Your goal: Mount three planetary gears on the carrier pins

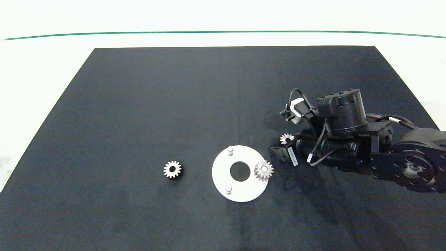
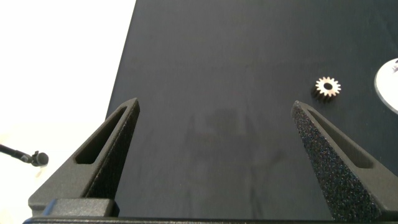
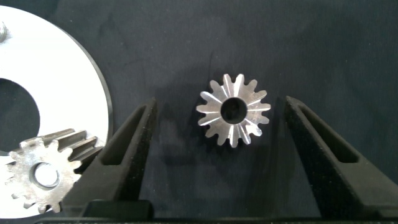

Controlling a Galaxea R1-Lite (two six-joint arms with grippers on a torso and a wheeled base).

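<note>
Black matting (image 1: 174, 104) covers most of the white desk (image 1: 41, 69), and we see a thin green line (image 1: 209, 32) running across the far side.

Our right claw (image 3: 217, 134) is low over the mat, just beside the white disc (image 1: 223, 179) on its right. Its two grey fingers (image 3: 127, 149) stand wide apart, one on each side of a small silvery gear (image 3: 234, 110) that lies flat on the mat. Neither finger touches the gear, so the claw has hold of nothing. In the head view this gear (image 1: 286, 138) peeks out from under the arm.

A second gear (image 1: 263, 170) sits on the right-hand part of the disc, with the white top of a pin showing in its centre hole (image 3: 46, 176). Two more pins stand bare on the disc, one at the far edge (image 1: 230, 150) and one at the near edge (image 1: 228, 189).

The third gear (image 1: 172, 169) lies flat on the mat, near the disc on its left and apart from it.

Our left claw (image 2: 214, 130) does not appear in the head view. Its own camera shows its fingers (image 2: 102, 146) spread wide over bare mat near the mat's edge, gripping nothing, with the third gear (image 2: 327, 87) lying beyond them.
</note>
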